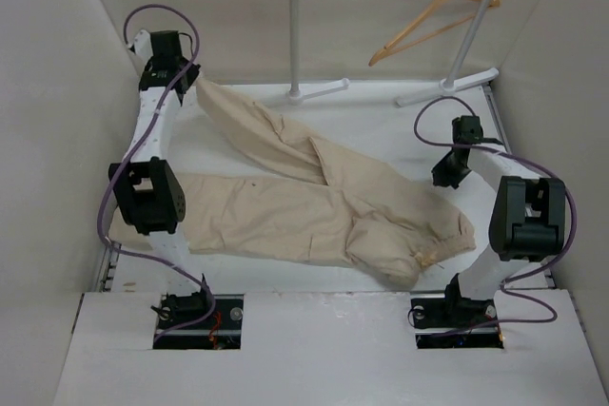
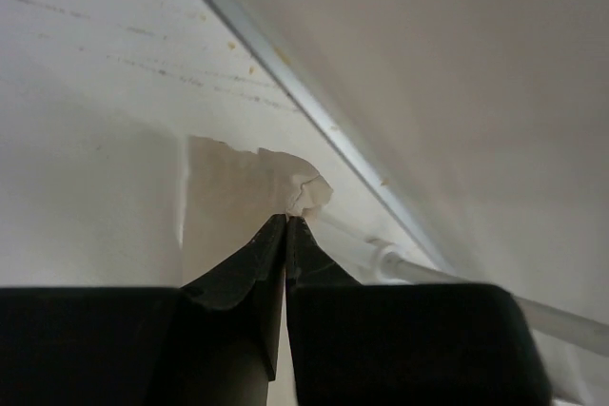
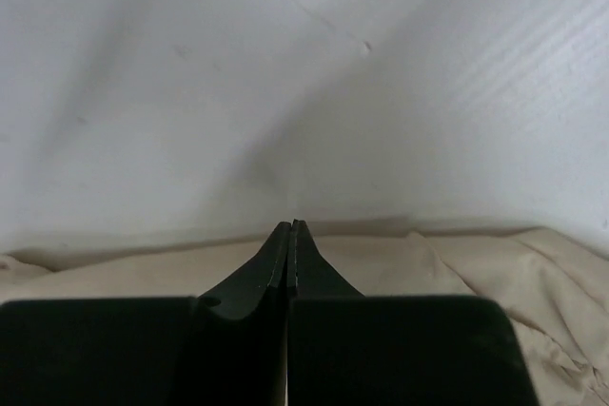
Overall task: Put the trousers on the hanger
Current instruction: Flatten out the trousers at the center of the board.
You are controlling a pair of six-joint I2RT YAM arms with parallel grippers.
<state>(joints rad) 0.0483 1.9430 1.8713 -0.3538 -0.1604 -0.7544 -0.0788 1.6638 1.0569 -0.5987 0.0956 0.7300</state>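
Note:
The beige trousers (image 1: 314,206) lie spread on the table, waist at the right, one leg flat toward the left, the other running up to the far left. My left gripper (image 1: 190,77) is shut on that leg's hem; in the left wrist view the closed tips (image 2: 286,219) pinch a bunch of cloth (image 2: 276,187). My right gripper (image 1: 445,178) is shut and empty, just right of the trousers' upper edge; its wrist view shows the closed tips (image 3: 289,225) over beige cloth (image 3: 476,268). The wooden hanger (image 1: 433,18) hangs from the rack at the far right.
The white clothes rack has posts (image 1: 295,26) and feet (image 1: 319,92) on the far table edge. Walls enclose the left, back and right sides. A white ledge (image 1: 324,349) with the arm bases lies at the near edge.

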